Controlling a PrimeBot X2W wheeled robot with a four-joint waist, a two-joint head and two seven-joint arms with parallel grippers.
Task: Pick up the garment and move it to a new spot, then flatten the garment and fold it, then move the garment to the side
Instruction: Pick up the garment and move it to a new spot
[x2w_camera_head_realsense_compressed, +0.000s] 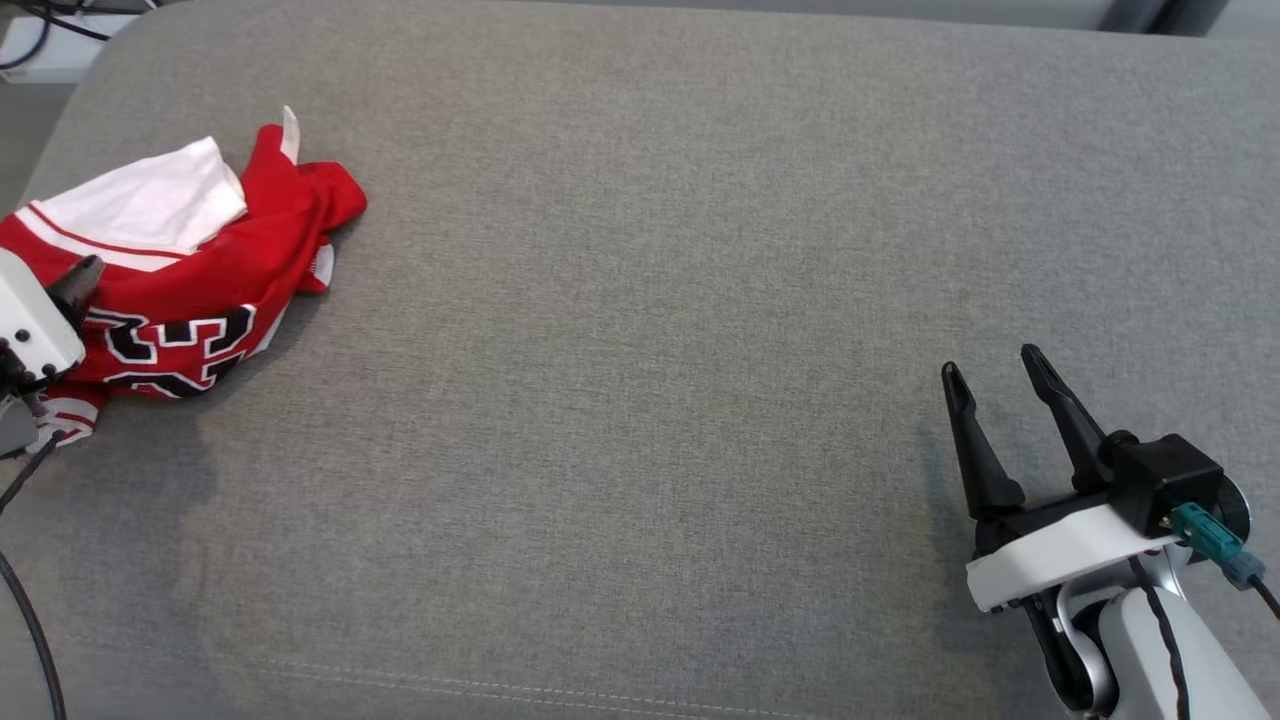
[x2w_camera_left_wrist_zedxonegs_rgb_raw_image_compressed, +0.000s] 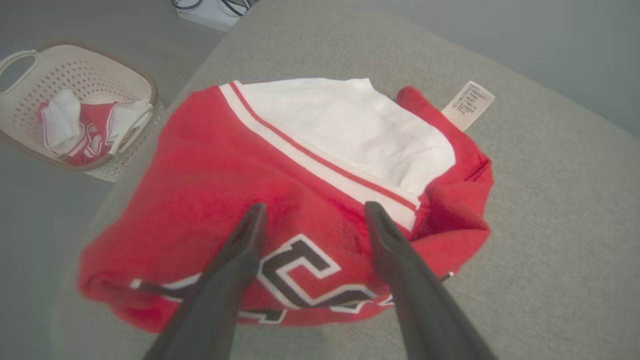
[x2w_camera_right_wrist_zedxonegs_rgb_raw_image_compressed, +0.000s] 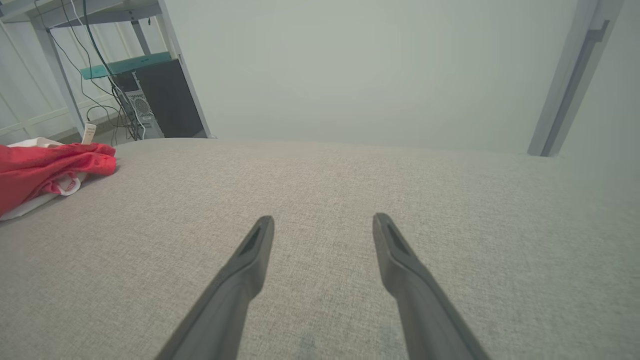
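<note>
Holds the left gripper (x2w_camera_left_wrist_zedxonegs_rgb_raw_image_compressed: 312, 212), fingers spread, over the crumpled red-and-white cloth jersey (x2w_camera_left_wrist_zedxonegs_rgb_raw_image_compressed: 200, 175) on the grey fabric cushion (x2w_camera_head_realsense_compressed: 650, 250), and the right gripper (x2w_camera_head_realsense_compressed: 988, 362), fingers spread too, far off.

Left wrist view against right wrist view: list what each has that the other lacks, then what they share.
Left wrist view, not the right: a basket holding red and white clothes, the black lettering on the garment, and the left gripper, fingers apart over it. Right wrist view, not the left: a dark computer case, a grey post, and the right gripper, fingers apart above the cushion. Both: the garment, its white label and the cushion.
</note>
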